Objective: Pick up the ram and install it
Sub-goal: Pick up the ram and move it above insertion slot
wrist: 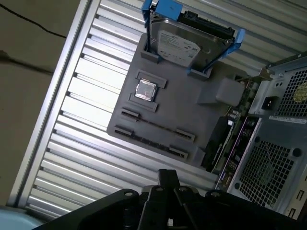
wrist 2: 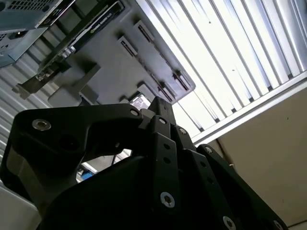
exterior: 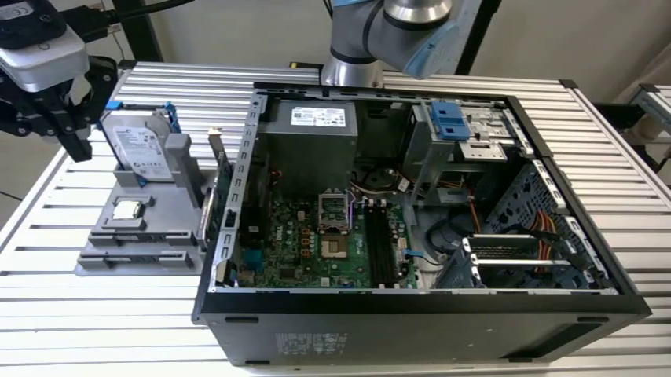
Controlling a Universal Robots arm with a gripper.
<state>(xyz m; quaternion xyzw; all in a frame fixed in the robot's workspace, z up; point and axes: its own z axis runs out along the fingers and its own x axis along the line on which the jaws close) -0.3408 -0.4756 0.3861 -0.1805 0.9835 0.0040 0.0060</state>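
Ram (wrist: 156, 125) slotted in grey holder (wrist: 184, 112), end effector (wrist: 168, 176) above, apart

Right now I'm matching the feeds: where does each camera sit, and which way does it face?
Exterior view: raised, off the arm, looking down on the computer case and tray; arm and gripper show.
First wrist view: on the arm, looking down past the gripper at tray and hard drive.
Second wrist view: behind the gripper, looking over it at the tray.
Shared: both wrist views catch gripper and tray.
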